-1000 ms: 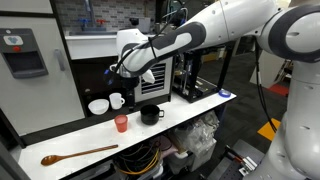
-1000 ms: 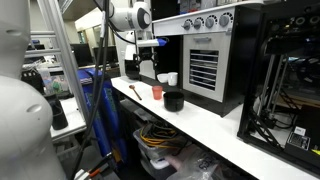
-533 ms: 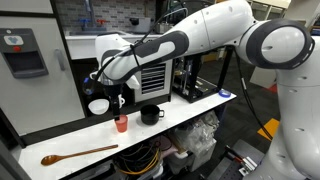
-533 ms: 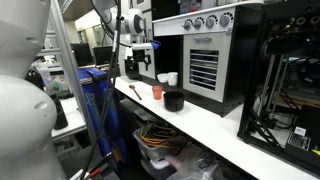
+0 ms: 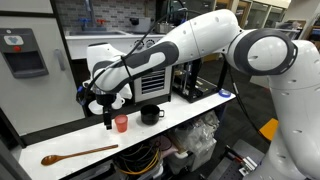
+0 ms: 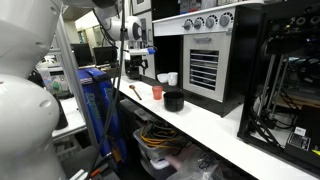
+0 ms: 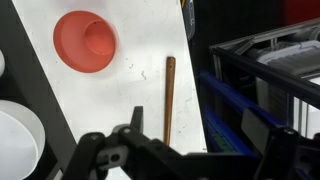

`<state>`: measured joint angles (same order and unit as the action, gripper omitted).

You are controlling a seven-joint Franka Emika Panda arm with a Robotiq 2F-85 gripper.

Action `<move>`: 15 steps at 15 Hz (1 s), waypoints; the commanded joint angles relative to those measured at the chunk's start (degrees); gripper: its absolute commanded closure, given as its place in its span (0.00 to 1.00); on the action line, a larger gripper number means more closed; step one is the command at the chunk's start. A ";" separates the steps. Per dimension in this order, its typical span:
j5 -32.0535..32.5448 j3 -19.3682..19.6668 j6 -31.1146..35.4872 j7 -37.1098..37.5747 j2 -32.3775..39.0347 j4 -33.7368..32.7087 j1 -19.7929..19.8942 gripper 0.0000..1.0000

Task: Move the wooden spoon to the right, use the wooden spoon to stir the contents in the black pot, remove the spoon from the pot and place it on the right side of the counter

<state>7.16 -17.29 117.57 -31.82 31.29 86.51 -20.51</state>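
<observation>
The wooden spoon [image 5: 76, 153] lies flat on the left end of the white counter [image 5: 190, 112], bowl at the far left. In the wrist view its handle [image 7: 169, 95] points toward my gripper [image 7: 200, 140], which is open and empty above the counter edge. In both exterior views my gripper [image 5: 108, 120] [image 6: 130, 74] hangs above the counter, just left of the red-orange cup [image 5: 121, 123]. The black pot [image 5: 151, 114] [image 6: 174, 100] stands beside the cup, apart from my gripper.
The red-orange cup [image 7: 85, 41] [image 6: 157, 91] and white dishes [image 7: 14, 140] stand close to my gripper. A white mug [image 6: 171, 78] stands by the black appliance [image 6: 200, 60] at the counter's back. A blue frame [image 7: 240, 105] runs below the counter edge.
My arm has swung left along the counter and lowered, from above the pot and mug to just left of the red-orange cup. The spoon, cup and pot have not moved.
</observation>
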 commanded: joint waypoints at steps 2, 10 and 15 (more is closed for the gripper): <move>0.30 -0.54 -0.24 0.20 0.19 -0.41 0.26 0.00; 0.26 -0.64 0.05 -0.31 0.38 -0.49 0.40 0.00; 0.86 -0.59 4.36 -1.39 4.95 -3.28 -0.12 0.00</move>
<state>7.20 -17.50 119.43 -32.30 32.33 86.26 -20.54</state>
